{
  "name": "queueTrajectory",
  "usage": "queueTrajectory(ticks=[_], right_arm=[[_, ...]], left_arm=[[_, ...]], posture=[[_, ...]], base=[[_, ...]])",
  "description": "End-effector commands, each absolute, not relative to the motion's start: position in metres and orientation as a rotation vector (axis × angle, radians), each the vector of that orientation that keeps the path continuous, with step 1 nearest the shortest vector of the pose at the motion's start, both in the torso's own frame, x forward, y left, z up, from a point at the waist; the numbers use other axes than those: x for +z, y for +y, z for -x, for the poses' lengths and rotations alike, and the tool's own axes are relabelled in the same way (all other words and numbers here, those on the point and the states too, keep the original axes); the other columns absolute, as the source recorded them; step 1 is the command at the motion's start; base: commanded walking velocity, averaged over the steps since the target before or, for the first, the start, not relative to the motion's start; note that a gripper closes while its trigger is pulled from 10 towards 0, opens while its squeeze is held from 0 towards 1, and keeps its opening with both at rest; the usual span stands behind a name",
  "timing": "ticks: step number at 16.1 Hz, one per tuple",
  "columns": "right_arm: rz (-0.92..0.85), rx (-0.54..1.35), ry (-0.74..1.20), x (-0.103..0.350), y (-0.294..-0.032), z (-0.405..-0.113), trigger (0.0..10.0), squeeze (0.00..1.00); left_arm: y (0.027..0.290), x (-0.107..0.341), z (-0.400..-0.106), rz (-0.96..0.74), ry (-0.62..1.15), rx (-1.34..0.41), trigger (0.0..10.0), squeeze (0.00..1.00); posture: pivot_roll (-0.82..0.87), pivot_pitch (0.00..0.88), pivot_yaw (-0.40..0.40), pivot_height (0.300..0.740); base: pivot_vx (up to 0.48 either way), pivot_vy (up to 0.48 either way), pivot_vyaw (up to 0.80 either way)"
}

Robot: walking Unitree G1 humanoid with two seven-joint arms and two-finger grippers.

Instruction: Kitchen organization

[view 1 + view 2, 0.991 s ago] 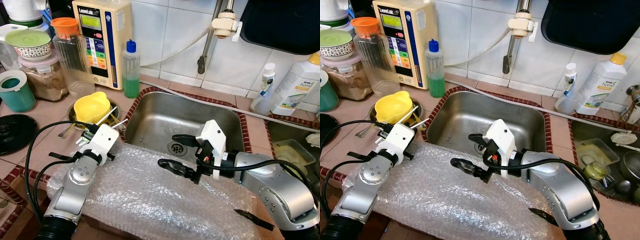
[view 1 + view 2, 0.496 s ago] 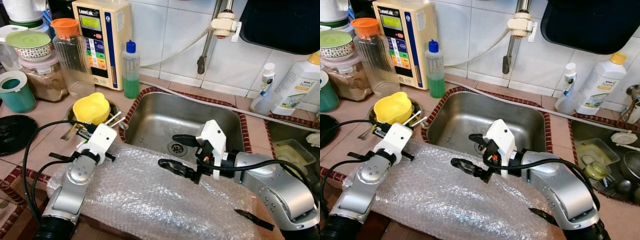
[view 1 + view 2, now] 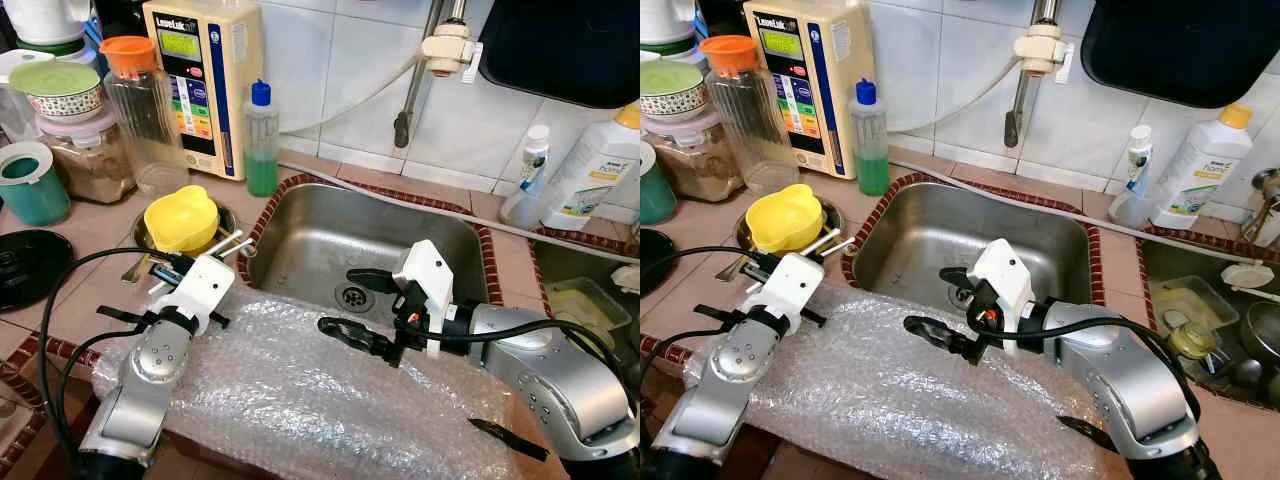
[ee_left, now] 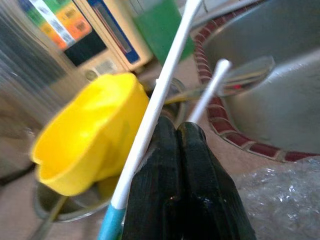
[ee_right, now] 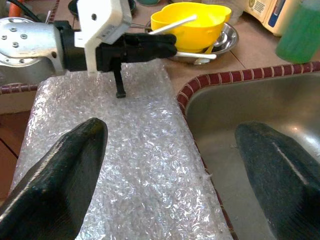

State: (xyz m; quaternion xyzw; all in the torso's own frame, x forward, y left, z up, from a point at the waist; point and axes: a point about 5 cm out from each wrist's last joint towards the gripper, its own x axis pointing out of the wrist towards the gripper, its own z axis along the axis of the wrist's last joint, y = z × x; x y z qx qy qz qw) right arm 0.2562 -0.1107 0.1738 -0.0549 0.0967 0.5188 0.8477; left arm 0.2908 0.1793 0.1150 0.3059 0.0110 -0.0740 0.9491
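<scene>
Two thin white sticks (image 4: 165, 85) being pinched by left gripper (image 4: 177, 131) (beside yellow plastic bowl (image 3: 181, 217)); right gripper (image 3: 358, 305) being held wide apart over steel sink (image 3: 320, 232).

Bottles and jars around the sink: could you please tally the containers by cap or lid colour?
Blue cap: 1, green liquid bottle
Orange lid: 1, clear jar
Yellow cap: 1, big white detergent bottle
White cap: 1, small spray bottle
Total: 4

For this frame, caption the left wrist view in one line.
Left gripper shut on white sticks beside the yellow bowl, sink to one side.
</scene>
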Motion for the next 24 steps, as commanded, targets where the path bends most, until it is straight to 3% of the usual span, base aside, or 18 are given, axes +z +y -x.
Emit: queueTrajectory(ticks=[1,8,18,19,24], right_arm=[[0.126,1.079,0.203,0.174,-0.114,-0.258,10.0,0.00],[0.126,1.074,0.198,0.175,-0.115,-0.260,10.0,0.00],[0.124,1.070,0.196,0.173,-0.114,-0.262,10.0,0.00],[0.123,1.069,0.195,0.173,-0.114,-0.262,10.0,0.00],[0.116,1.083,0.194,0.172,-0.110,-0.262,10.0,0.00]], left_arm=[[0.173,0.123,-0.289,-0.643,-0.031,-0.160,0.0,0.00],[0.165,0.159,-0.282,-0.617,-0.237,-0.113,0.0,0.00],[0.169,0.166,-0.280,-0.596,-0.253,-0.068,0.0,0.00],[0.175,0.168,-0.275,-0.544,-0.250,-0.046,10.0,1.00],[0.188,0.135,-0.258,-0.562,-0.093,-0.059,10.0,1.00]], posture=[[0.06,0.000,-0.064,0.740],[0.06,0.000,-0.064,0.740],[0.07,0.000,-0.063,0.740],[0.08,0.000,-0.063,0.740],[0.09,0.000,-0.065,0.740]], base=[[0.000,0.000,0.00],[0.000,0.000,0.00],[0.000,0.000,0.00],[0.000,0.000,0.00],[0.000,0.000,0.00]])
